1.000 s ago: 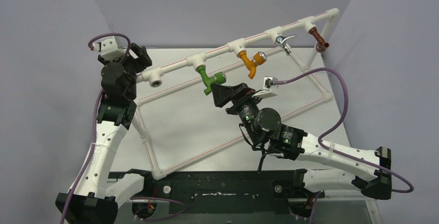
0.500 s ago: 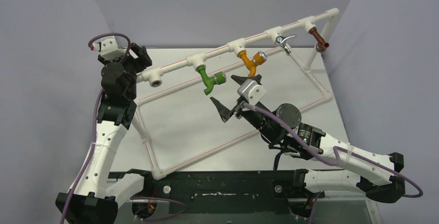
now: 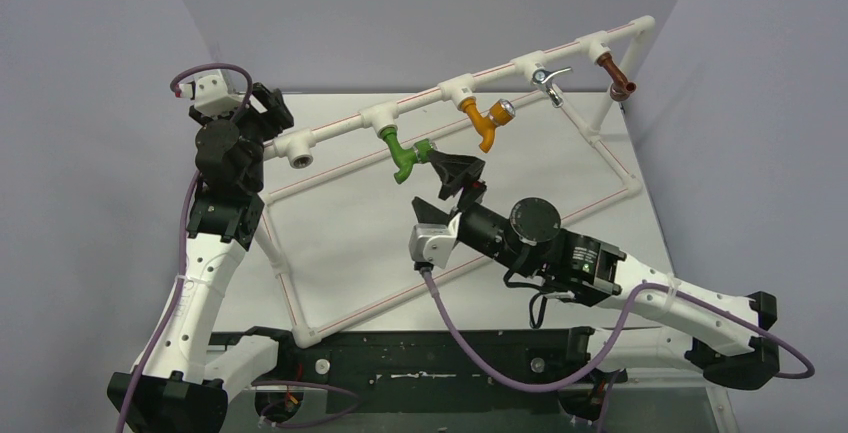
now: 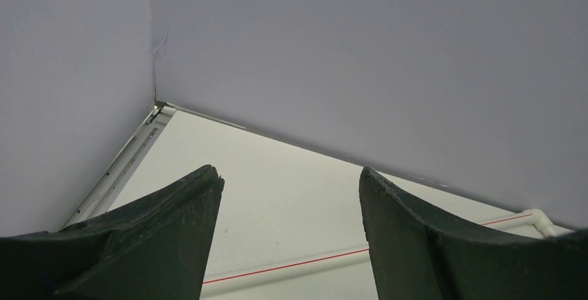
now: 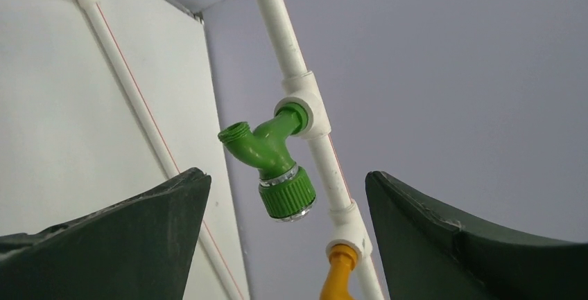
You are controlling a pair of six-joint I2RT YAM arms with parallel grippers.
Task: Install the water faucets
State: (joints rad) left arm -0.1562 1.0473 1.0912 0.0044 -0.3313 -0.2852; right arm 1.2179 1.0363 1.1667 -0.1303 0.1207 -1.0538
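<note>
The green water faucet (image 3: 403,158) hangs from a tee on the raised white pipe (image 3: 340,131), spout down-left and knob to the right. My right gripper (image 3: 442,189) is open just right of the knob, not touching it. In the right wrist view the green faucet (image 5: 267,149) and its ribbed knob (image 5: 286,193) sit between and beyond the open fingers of the gripper (image 5: 288,177). My left gripper (image 3: 272,105) is open at the pipe's left end. In the left wrist view it (image 4: 291,179) holds nothing, with a red-lined pipe (image 4: 291,269) below.
An orange tap (image 3: 485,123), a chrome tap (image 3: 547,80) and a brown tap (image 3: 620,83) hang further right on the same pipe. An empty socket (image 3: 300,160) faces out near the left end. A white pipe frame (image 3: 285,288) lies on the table.
My right wrist has rolled over, so its camera swung from upper right to lower left. The open gripper backed off from the green faucet, then returned near its knob. The left arm is still.
</note>
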